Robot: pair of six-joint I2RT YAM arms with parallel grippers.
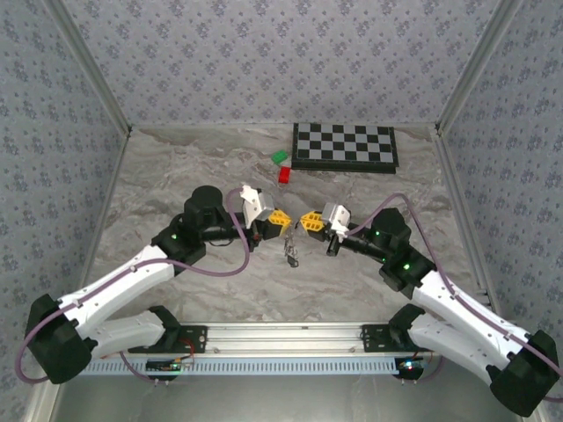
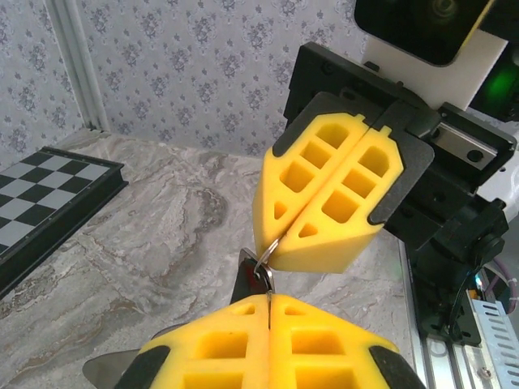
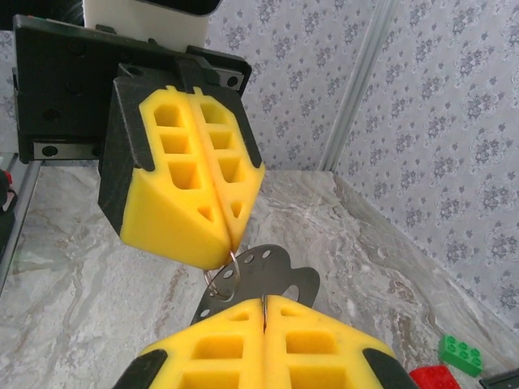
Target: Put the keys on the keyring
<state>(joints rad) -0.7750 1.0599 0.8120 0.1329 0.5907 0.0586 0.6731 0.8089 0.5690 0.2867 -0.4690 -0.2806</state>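
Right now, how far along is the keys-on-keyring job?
Done: the keyring is up off the table, pinched in the shut left gripper.
In hand: the left holds the keyring, the right a separate small dark item on a ring.
Left: small dark keys hang just under the left gripper in the top view. The wrist views show them threaded on the keyring.

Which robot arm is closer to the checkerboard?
Right. The right gripper lies straight in front of the chessboard, facing its near edge; the left gripper lies off to the left of its near-left corner, slightly farther away.
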